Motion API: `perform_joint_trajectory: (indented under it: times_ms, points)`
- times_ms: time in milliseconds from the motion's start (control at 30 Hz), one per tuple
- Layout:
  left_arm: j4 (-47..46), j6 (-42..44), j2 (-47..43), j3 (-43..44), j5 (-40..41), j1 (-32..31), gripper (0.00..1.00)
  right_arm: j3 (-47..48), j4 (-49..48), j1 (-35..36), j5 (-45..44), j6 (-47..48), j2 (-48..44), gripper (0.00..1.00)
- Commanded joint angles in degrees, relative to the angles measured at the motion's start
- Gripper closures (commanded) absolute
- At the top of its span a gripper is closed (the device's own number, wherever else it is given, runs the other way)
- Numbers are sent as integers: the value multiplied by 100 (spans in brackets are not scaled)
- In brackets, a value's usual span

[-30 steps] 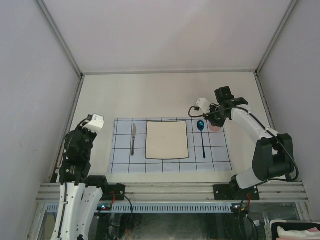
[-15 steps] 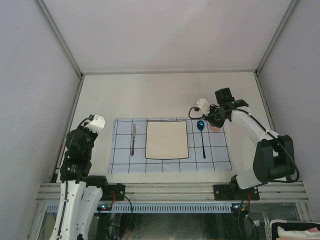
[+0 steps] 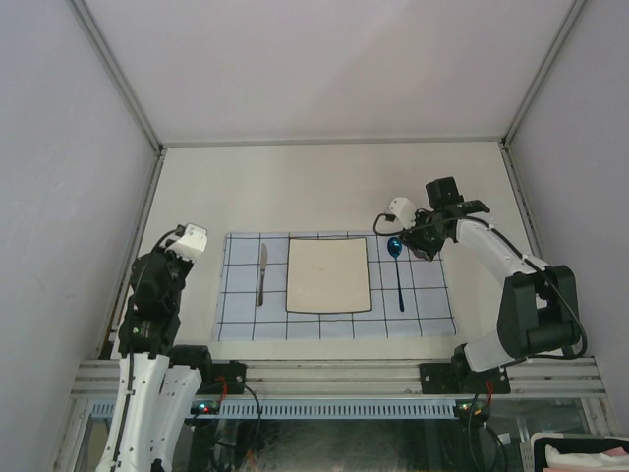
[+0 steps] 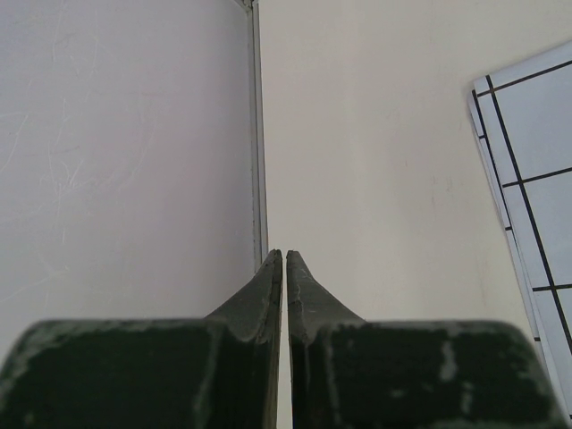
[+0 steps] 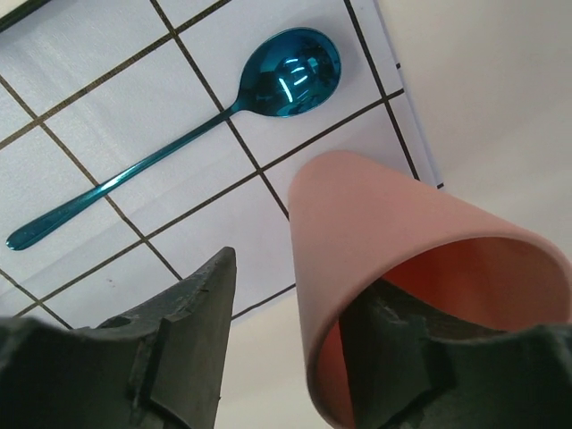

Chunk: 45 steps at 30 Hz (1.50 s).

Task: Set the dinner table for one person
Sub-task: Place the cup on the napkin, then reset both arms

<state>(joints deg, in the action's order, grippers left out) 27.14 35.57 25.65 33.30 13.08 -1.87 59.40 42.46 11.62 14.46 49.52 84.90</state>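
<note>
The right claw (image 5: 299,281) is open. One dark finger (image 5: 183,344) stands outside a pink cup (image 5: 402,232), with a gap between the two. The other finger sits inside the cup's mouth (only a bit of it shows). So the cup's wall is between the fingers, but they do not squeeze it.

The cup is at the far right corner of a light-blue cloth (image 3: 432,313) with dark lines. Just beside the cup lies a shiny blue spoon (image 5: 188,143). Its round end points to the far edge of the cloth. A square cream plate (image 3: 328,274) sits in the middle of the cloth. A knife (image 3: 261,272) lies on the other side of the plate, near the cloth's left edge.

The cloth lies on the off-white tabletop (image 3: 324,187), close to its near edge. The tabletop fills the space between the pale walls and grey rails.

The left claw (image 4: 284,259) is shut, its two fingers pressed together with nothing between them. It is by the tabletop's left edge, off the cloth.
</note>
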Motion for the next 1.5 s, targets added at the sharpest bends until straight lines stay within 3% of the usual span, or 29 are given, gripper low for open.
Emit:
perform_joint_trajectory:
  times_ms: [0,367,567,733,833,967,1133,1167,1333,1467]
  points:
    - [-231,31,-54,103,-60,-33,92,37,-281,-43,18,-25,-304,49]
    - [-404,41,87,157,-55,-31,92,156,-677,-45,110,-318,-909,24]
    - [-499,-83,308,311,-42,-29,92,193,-1282,-150,222,-973,-1623,16]
    - [-494,-191,433,601,-42,-31,92,189,-1922,-345,163,-1731,-2377,1]
    - [-499,-219,500,812,30,-33,90,245,-2175,-427,-67,-2179,-2722,0]
    - [-433,-225,571,1203,94,-33,86,274,-2511,-423,-1162,-2808,-2918,0]
    - [-236,-327,527,1704,139,-33,83,209,-2488,-434,-1874,-2886,-3470,0]
    - [-210,-343,497,1763,153,-33,79,170,-2491,-448,-1898,-2853,-3639,0]
    - [-214,-378,173,1802,178,-28,43,-65,-2479,-486,-1804,-2993,-4545,0]
    - [-199,-255,-149,1781,184,-32,28,-95,-2303,-489,-1578,-2946,-4974,0]
